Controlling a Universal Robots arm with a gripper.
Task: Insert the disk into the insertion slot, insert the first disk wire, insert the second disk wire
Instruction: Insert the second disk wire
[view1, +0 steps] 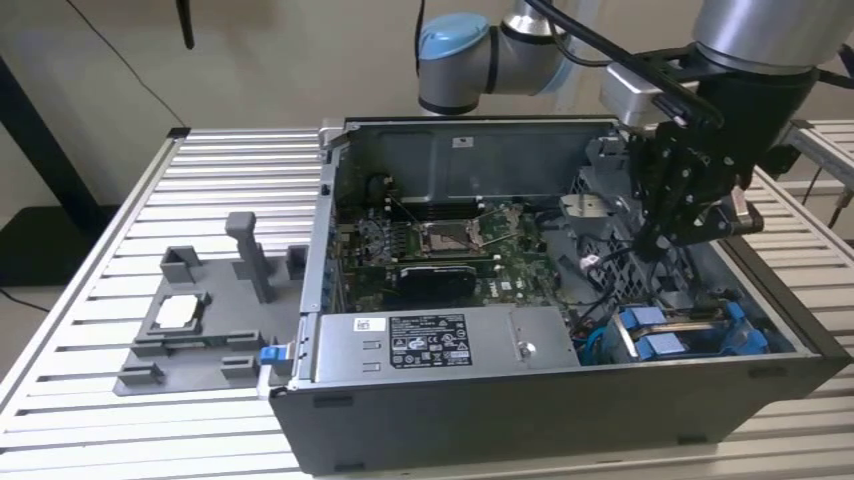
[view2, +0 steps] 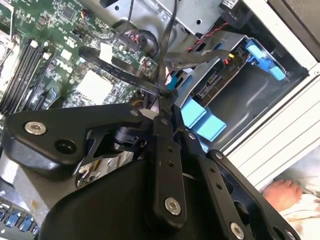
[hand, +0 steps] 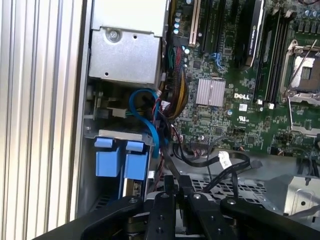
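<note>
While disk sits seated in insertion slot at case corner near exterior view's right, gripper hovers beside it, fingers pinched narrow on black wire; wiring looks unfinished.

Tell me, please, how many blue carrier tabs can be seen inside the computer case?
2 in the first wrist view: one blue tab and a second blue tab side by side in the drive cage, near the gripper. More may be hidden.
</note>
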